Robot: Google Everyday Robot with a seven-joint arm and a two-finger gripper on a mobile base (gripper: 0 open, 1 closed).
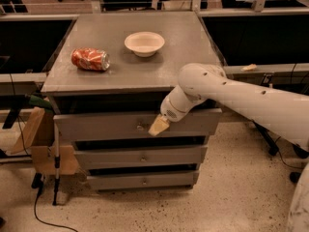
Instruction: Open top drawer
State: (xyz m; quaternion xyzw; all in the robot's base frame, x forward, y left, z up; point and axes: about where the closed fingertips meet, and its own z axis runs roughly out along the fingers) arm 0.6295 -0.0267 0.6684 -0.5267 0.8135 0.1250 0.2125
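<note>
We see the white robot arm (251, 98) reaching in from the right, with its tan-tipped gripper (158, 125) held against the flat front of the grey top drawer (96, 125). The gripper sits just right of the drawer's small round central knob (140, 126). We cannot tell how its jaws stand.

The top drawer lies directly under the grey bench (183, 66), and a dark gap shows between its front and the bench top. Below it we see two shorter grey drawers, the middle one (140, 157) and the bottom one (144, 181), each with a small knob.

On the bench a crushed red soda can (91, 59) lies on its side at the left. A shallow white bowl (144, 43) stands upright near the middle, well apart from the can. A brown cardboard box (44, 141) stands at the left of the drawers.
</note>
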